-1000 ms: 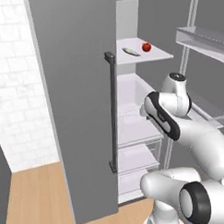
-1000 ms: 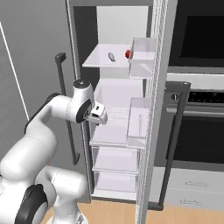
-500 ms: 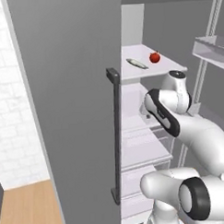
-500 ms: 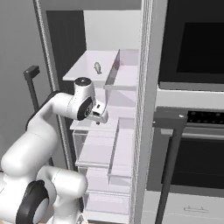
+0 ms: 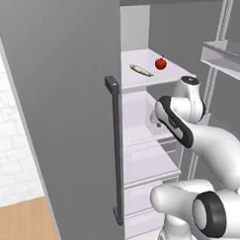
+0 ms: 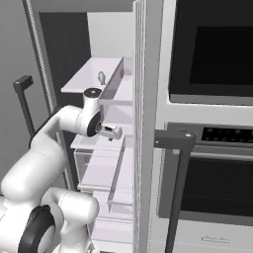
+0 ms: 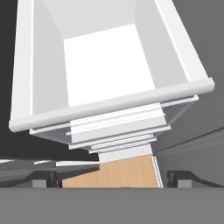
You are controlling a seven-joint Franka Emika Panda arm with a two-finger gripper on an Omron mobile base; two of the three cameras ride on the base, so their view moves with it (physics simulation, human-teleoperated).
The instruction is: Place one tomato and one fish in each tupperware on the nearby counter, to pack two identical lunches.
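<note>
One tomato [image 5: 160, 64]: top fridge shelf [image 5: 176, 70], at 3 o'clock of fish.
Fish [image 5: 140, 70]: same shelf, apart from tomato.
Fingers [image 7: 112, 178]: spread wide, released, gripping nothing, pointing down over fridge drawers [image 7: 109, 65].

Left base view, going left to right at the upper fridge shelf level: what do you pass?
Fridge door → door handle → fish → tomato → door bin.

A home kitchen: an open grey fridge [image 5: 142, 140] stands beside a built-in oven [image 6: 212, 183].
</note>
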